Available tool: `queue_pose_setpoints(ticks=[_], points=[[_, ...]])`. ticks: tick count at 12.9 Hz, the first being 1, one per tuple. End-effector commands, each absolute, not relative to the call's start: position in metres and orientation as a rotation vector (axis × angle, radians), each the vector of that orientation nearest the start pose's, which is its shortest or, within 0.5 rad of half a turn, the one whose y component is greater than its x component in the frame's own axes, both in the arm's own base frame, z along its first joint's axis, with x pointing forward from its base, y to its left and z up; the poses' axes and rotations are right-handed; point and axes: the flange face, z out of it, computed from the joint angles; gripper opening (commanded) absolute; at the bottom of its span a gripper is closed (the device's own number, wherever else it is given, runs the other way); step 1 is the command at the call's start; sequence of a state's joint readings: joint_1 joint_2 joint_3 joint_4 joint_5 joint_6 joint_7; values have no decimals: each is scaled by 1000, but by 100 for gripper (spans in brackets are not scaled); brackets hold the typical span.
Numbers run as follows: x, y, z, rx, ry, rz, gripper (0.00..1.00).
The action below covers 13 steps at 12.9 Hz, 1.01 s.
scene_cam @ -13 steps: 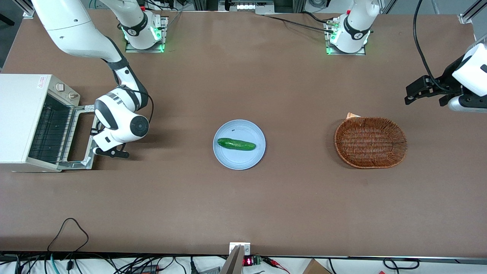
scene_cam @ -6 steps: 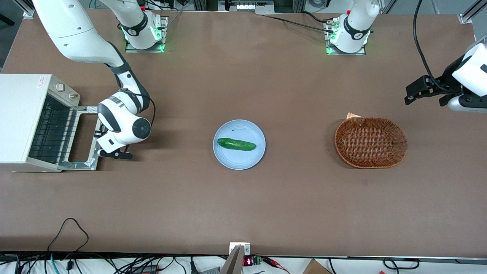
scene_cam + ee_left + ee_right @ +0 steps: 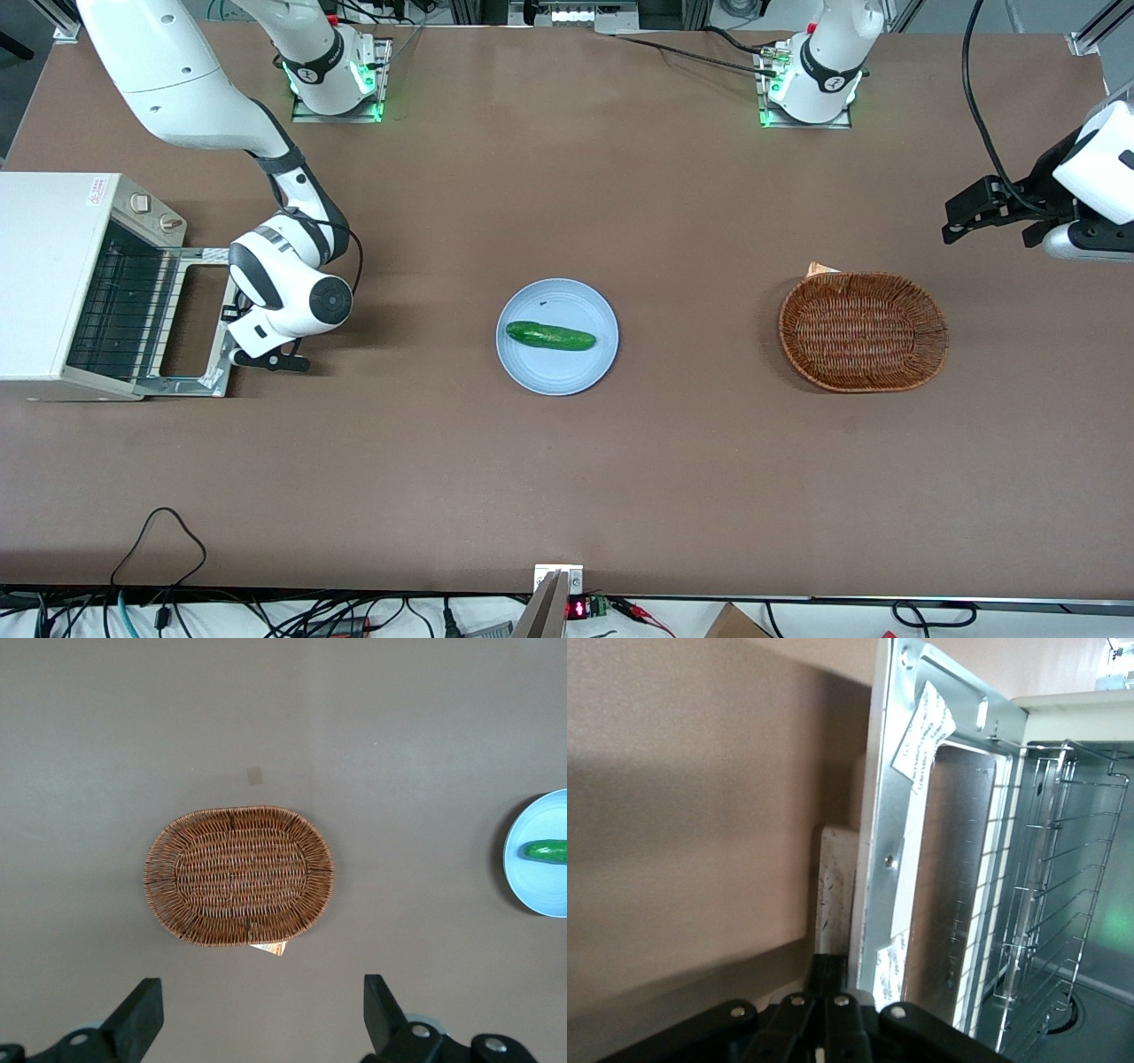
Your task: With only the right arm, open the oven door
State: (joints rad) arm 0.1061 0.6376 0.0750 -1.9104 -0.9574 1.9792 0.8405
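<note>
The cream-white toaster oven (image 3: 44, 266) stands at the working arm's end of the table. Its oven door (image 3: 177, 385) hangs fully down, lying about flat in front of the oven, with the wire rack (image 3: 120, 306) exposed. The right arm (image 3: 283, 275) reaches down to the door's outer edge. My gripper (image 3: 235, 323) is at that edge by the handle. In the right wrist view the gripper (image 3: 833, 970) has its fingers pressed together against the end of the pale handle bar (image 3: 833, 877), beside the door's metal frame (image 3: 886, 815). The rack (image 3: 1054, 886) shows inside.
A blue plate (image 3: 585, 372) with a green cucumber (image 3: 549, 336) sits mid-table. A brown wicker basket (image 3: 864, 330) lies toward the parked arm's end; it also shows in the left wrist view (image 3: 239, 875). Oven knobs (image 3: 168, 221) face the door side.
The gripper has moved a little down and the door has swung further down with it. Almost no motion in the last half second.
</note>
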Motion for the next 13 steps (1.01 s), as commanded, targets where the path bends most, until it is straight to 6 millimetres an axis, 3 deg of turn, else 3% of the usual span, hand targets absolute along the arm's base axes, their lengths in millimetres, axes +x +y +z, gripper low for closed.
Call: queue_pose_setpoints(ticks=[1, 3, 7, 13], points=[[577, 52, 142, 2307, -56, -132, 0], [576, 53, 142, 2324, -75, -142, 0], [593, 65, 164, 2428, -229, -116, 0], [610, 70, 244, 2564, -461, -94, 0]])
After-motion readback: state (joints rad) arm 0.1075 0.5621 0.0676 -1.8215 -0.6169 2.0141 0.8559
